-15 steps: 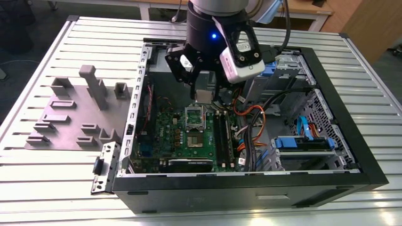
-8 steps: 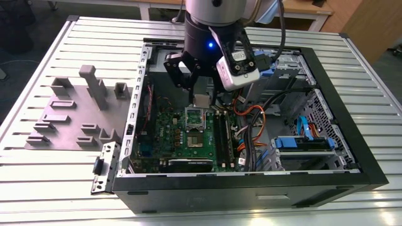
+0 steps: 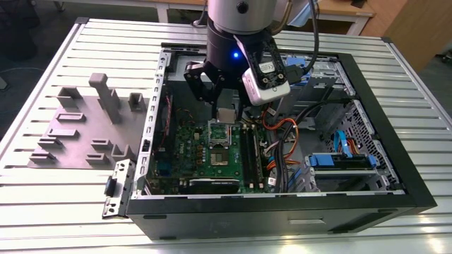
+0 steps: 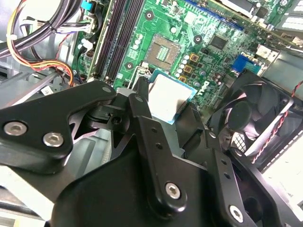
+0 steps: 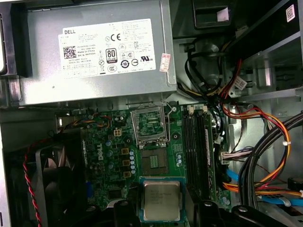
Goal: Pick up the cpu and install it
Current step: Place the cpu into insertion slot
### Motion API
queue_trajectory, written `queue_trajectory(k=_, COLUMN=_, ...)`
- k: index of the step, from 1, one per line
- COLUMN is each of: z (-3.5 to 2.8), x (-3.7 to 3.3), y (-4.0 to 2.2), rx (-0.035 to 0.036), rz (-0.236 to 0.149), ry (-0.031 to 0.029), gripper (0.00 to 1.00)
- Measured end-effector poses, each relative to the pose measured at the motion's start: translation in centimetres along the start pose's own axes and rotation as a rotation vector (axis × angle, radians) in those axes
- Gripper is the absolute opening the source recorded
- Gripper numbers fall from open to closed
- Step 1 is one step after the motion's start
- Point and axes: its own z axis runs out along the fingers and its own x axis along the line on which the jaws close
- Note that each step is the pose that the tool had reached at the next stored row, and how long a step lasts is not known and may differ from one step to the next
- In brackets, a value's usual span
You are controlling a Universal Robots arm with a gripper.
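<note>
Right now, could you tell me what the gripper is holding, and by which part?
The small flat square silver-topped cpu, pinched at two opposite edges by the gripper.

The cpu (image 5: 162, 200) has a dull silver metal top with a green edge. The fingers (image 4: 151, 137) are smooth matt black, with bright metal screws (image 4: 173, 190). The board (image 5: 104, 142) is glossy green. The power supply (image 5: 42, 90) is bare grey sheet metal with a white paper label (image 5: 111, 47). The counter (image 3: 56, 196) is ribbed pale metal.

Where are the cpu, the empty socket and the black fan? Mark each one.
cpu (image 5: 162, 201): first wrist view, centre of its metal top.
socket (image 5: 154, 163): first wrist view, its dark centre.
fan (image 4: 247, 117): second wrist view, its hub.
</note>
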Motion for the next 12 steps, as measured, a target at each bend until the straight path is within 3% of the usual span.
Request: queue_trajectory(k=12, z=0.51, x=0.0, y=0.0, rx=0.0, rz=0.0, ry=0.0, gripper=0.47)
